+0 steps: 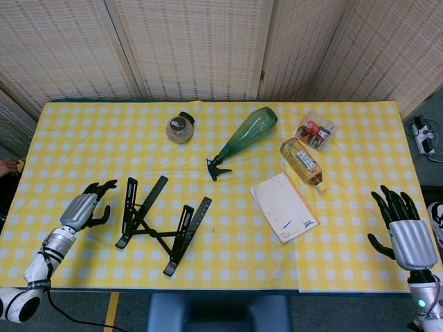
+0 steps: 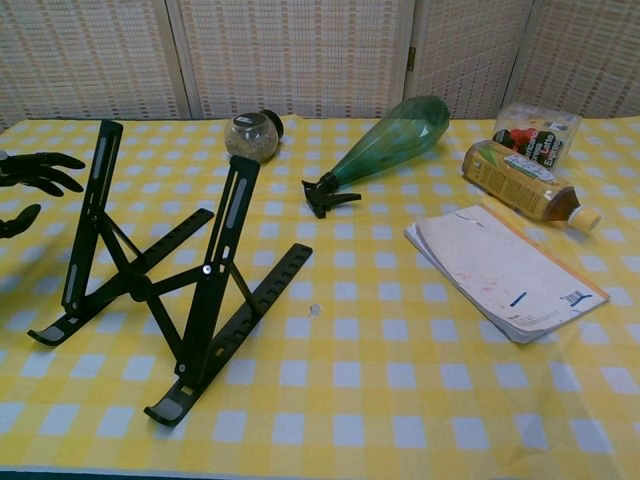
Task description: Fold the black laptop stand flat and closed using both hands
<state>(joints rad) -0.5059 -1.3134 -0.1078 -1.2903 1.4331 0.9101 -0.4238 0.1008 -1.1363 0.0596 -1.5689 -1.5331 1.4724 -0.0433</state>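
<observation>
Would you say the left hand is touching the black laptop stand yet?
Apart. In the head view, yellow cloth shows between the left hand and the black laptop stand; the chest view shows the same gap beside the stand's upright bar.
</observation>
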